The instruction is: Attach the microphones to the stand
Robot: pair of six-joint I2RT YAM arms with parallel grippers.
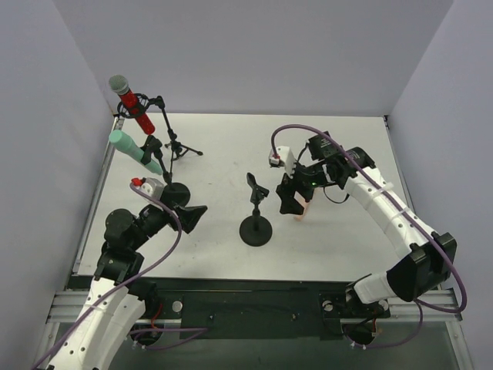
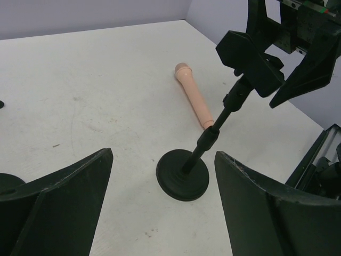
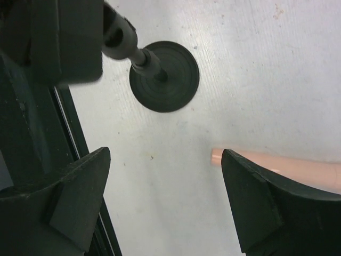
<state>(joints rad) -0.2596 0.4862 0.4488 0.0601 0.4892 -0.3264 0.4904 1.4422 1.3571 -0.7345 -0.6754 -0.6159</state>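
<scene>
microphone [image 2: 193,98], peach, flat by spread right tool [image 3: 164,160]

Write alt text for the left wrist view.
A peach-pink microphone lies flat on the white table, just beyond an empty black stand with a round base and a clip on top. The left gripper frames the foreground, open and holding nothing.

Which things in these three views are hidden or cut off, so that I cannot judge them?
- Top view: peach-pink microphone almost wholly under the right gripper.
- Right wrist view: its head end cut off by the frame edge and a finger.
- Left wrist view: red microphone and mint-green microphone out of frame.
</scene>
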